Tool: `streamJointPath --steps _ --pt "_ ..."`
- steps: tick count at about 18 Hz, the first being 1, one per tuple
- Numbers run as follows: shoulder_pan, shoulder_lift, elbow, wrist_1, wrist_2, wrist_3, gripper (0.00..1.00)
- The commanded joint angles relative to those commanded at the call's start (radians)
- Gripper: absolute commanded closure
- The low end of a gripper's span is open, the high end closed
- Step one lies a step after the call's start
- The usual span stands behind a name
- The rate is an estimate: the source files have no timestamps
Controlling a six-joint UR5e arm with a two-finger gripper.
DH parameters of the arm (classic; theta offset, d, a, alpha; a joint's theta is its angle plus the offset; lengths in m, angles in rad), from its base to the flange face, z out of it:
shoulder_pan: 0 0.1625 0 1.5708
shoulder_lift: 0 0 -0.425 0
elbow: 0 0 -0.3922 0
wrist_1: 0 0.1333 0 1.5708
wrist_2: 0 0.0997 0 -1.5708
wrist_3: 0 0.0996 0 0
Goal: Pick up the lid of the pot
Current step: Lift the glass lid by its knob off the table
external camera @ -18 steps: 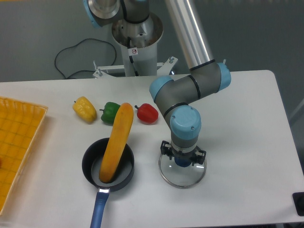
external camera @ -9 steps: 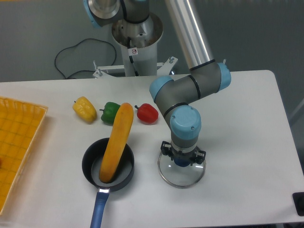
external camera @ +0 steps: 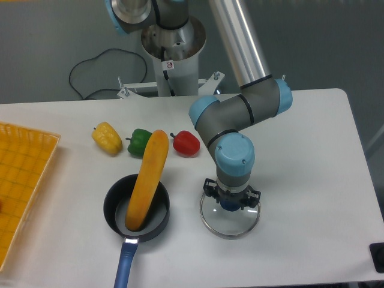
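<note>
The gripper is low over the pot lid, its fingertips around the lid's blue knob. The glass lid lies flat on the table, right of the pot. The gripper body covers the lid's far part, and whether the pads press on the knob is not clear.
A black pot with a blue handle stands to the left, a long orange object leaning in it. Behind are a yellow vegetable, a green pepper and a red pepper. An orange-yellow surface lies far left.
The lid has shifted very slightly left under the gripper. Otherwise the arm and gripper have barely moved, and the pot and vegetables stay put.
</note>
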Motion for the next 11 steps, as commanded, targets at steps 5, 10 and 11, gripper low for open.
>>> streamJointPath --steps 5,10,11 --pt "0.002 0.026 0.014 -0.046 0.002 0.034 0.40" --pt "0.000 0.058 0.028 -0.095 0.002 0.101 0.41" --pt "0.000 0.067 0.025 -0.097 0.002 0.127 0.40"
